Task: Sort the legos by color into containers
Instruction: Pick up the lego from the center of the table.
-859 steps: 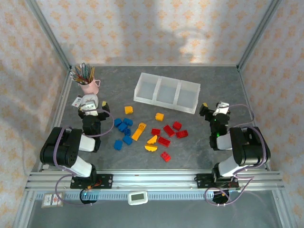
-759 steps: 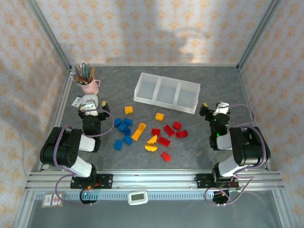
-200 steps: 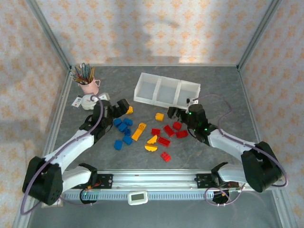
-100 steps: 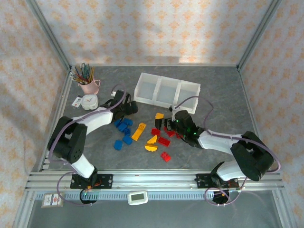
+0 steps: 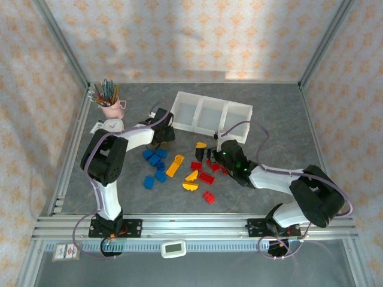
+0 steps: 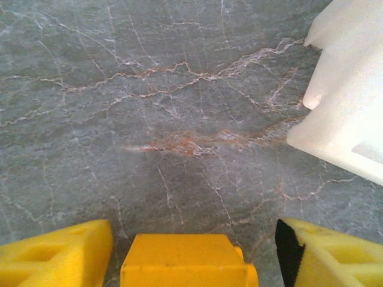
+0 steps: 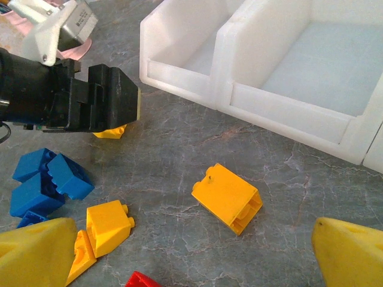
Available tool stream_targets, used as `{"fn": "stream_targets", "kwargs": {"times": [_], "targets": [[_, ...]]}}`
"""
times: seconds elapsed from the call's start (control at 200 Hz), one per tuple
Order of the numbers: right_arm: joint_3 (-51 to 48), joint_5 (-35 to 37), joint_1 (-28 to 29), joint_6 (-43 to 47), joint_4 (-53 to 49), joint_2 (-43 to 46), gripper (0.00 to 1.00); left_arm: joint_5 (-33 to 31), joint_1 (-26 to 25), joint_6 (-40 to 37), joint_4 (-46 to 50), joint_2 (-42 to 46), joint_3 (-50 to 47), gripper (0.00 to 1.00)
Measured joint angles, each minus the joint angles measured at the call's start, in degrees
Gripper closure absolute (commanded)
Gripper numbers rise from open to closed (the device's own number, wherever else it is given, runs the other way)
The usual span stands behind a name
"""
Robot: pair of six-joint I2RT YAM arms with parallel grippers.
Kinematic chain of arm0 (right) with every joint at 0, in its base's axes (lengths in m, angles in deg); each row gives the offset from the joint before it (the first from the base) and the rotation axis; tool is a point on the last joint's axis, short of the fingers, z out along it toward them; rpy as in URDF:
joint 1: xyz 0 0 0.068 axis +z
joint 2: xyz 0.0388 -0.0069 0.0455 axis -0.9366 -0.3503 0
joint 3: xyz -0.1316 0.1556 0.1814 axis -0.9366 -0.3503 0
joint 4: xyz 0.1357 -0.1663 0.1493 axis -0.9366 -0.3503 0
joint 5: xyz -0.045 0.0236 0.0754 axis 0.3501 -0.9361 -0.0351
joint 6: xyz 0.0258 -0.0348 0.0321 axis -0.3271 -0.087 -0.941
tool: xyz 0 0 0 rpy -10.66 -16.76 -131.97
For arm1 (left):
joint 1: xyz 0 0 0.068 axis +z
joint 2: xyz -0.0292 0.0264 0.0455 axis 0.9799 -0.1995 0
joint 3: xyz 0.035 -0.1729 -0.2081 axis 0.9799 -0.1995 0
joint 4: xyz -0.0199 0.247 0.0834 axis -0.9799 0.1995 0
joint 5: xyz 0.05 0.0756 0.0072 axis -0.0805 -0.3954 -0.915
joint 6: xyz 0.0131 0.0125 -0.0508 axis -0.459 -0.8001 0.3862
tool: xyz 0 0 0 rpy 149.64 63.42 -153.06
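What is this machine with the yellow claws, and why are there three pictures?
It is a robot with two arms. One camera looks down from above, and each arm also carries a camera by its claw. From above you see the grey table, a white tray with three boxes, a pink cup of pencils, and toy bricks: blue bricks, red bricks and yellow ones. The left claw has its yellow fingers on either side of a yellow brick, not squeezing it yet. The right claw is wide open, facing another yellow brick. Nothing is held.
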Motion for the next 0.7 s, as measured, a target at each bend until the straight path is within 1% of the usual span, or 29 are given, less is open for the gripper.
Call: {"fn": "stream_targets", "kwargs": {"times": [0.115, 0.516, 0.701], "targets": [[0.00, 0.02, 0.00, 0.00, 0.33, -0.33, 0.00, -0.81, -0.33, 0.00, 0.35, -0.59, 0.24, 0.36], [-0.02, 0.26, 0.02, -0.04, 0.59, -0.66, 0.00, -2.40, -1.11, -0.55, 1.42, -0.66, 0.44, 0.62], [-0.44, 1.84, 0.00, -0.35, 0.04, 0.94, 0.00, -2.51, -1.79, -1.07, 2.89, 0.35, 0.50, 0.68]]}}
